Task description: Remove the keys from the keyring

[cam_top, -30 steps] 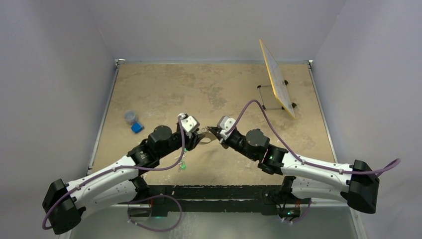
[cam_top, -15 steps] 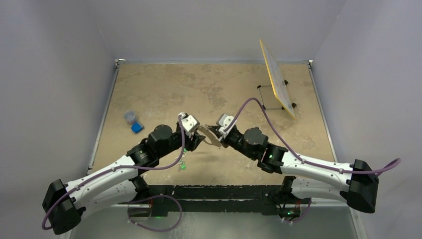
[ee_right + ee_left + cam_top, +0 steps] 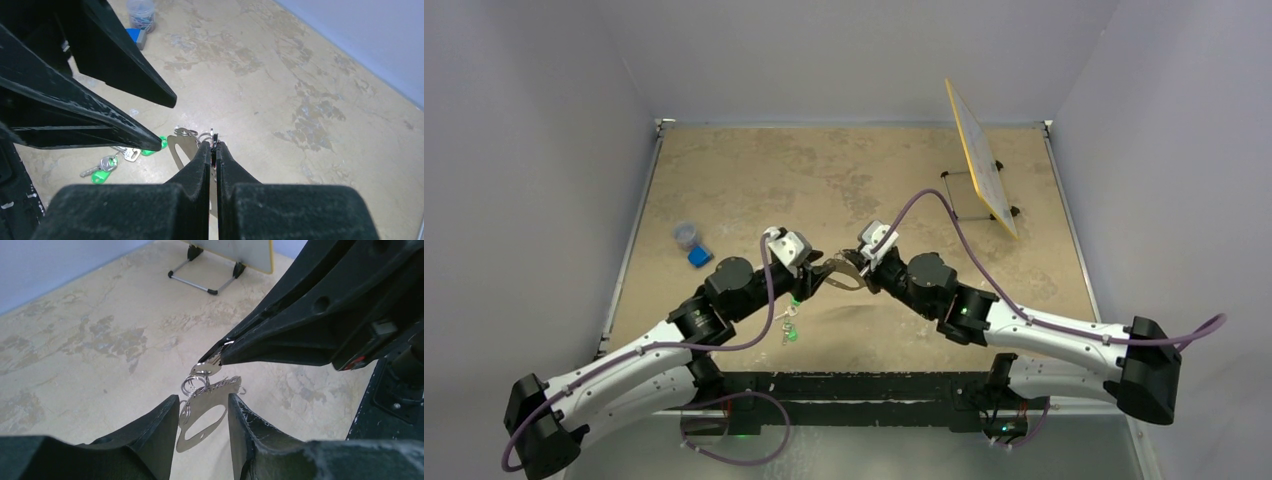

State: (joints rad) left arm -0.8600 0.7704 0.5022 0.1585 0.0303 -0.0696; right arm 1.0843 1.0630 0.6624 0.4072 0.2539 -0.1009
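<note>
Silver keyring [image 3: 212, 396], green-tagged keys [image 3: 100, 176], mottled tan table [image 3: 824, 170].

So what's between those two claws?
The left wrist view shows the keyring, near the open left gripper, and a small key pinched by the right gripper.

The top camera looks steeply down over the whole table [image 3: 844, 170]. Both wrist cameras sit close, facing each other across the keyring [image 3: 210, 397].

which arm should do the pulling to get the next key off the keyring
Right. The right gripper is shut on a key, ready to draw it away. The left gripper is open at the keyring, so it probably serves best as the anchor.
</note>
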